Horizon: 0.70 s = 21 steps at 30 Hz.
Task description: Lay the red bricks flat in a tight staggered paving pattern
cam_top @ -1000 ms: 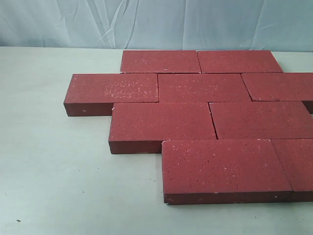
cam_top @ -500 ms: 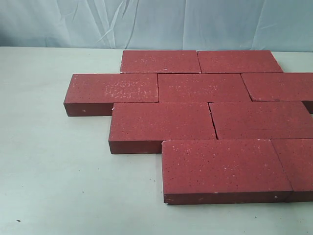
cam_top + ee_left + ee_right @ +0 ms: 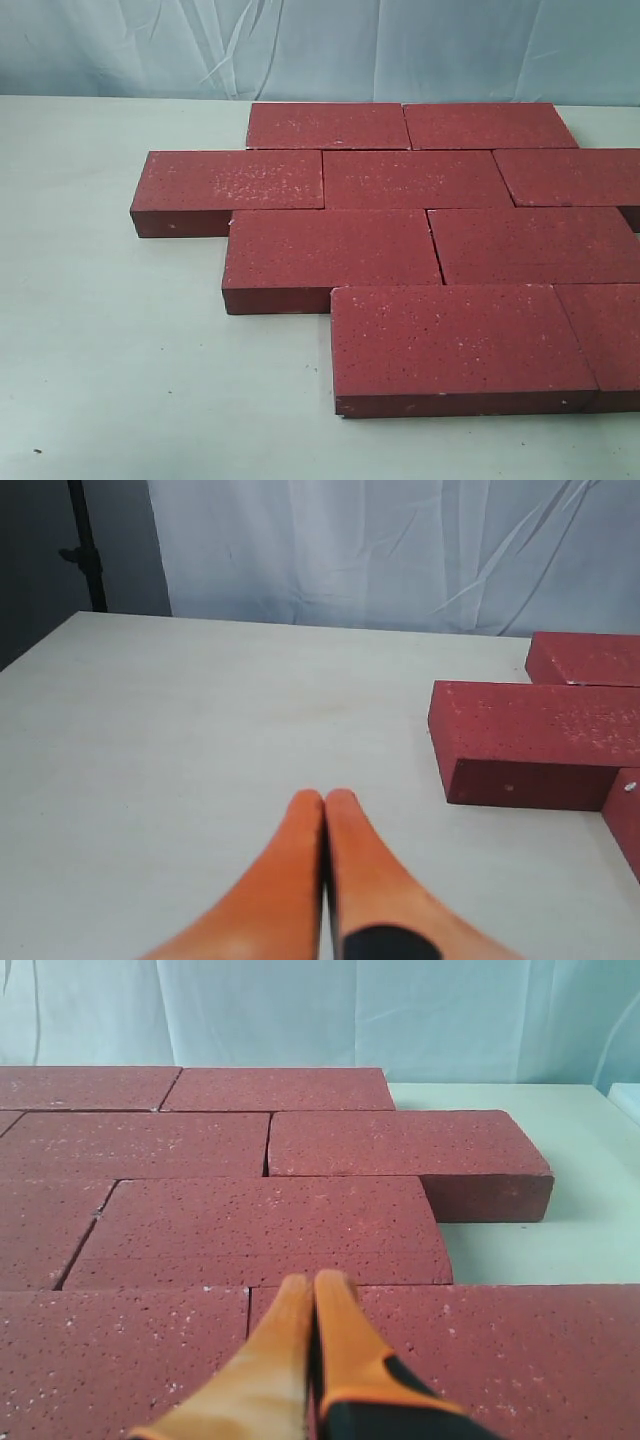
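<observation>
Several red bricks (image 3: pixel 418 178) lie flat in four staggered rows on the pale table (image 3: pixel 110 340), edges touching; the rightmost ones run off the exterior view's edge. Neither arm shows in the exterior view. In the left wrist view my left gripper (image 3: pixel 324 798) is shut and empty over bare table, apart from the end brick (image 3: pixel 535 740) of the second row. My right gripper (image 3: pixel 313 1282) is shut with nothing in it, hovering over the paved red bricks (image 3: pixel 260 1230) near a joint in the nearest row.
A pale blue cloth backdrop (image 3: pixel 320 45) hangs behind the table. Bare tabletop spreads left of and in front of the bricks. A dark stand (image 3: pixel 88 550) rises beyond the table's far corner in the left wrist view.
</observation>
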Each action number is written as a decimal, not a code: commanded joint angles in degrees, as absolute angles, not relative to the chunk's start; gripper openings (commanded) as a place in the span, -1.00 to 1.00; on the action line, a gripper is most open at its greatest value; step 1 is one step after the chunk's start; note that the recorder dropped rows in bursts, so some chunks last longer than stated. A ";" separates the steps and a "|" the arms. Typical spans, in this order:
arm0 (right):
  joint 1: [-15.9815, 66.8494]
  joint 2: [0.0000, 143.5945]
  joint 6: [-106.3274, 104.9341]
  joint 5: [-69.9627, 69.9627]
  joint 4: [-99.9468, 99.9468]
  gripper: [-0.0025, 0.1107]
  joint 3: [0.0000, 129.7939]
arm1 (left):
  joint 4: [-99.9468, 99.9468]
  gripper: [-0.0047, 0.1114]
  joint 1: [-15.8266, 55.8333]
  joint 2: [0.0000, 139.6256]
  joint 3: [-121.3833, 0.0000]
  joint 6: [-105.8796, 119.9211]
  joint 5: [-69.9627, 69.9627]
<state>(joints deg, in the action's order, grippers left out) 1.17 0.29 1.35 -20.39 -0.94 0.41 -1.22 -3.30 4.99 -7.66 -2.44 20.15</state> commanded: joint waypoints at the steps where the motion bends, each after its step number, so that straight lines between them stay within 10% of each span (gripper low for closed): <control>1: 1.25 0.00 1.23 -20.01 -0.81 -0.97 0.00 | -1.86 -0.92 -3.43 0.00 -0.47 -2.57 13.24; 21: 1.25 0.00 1.23 -20.12 -0.81 -0.97 0.00 | -0.87 -0.92 -3.43 0.00 0.00 -2.13 13.33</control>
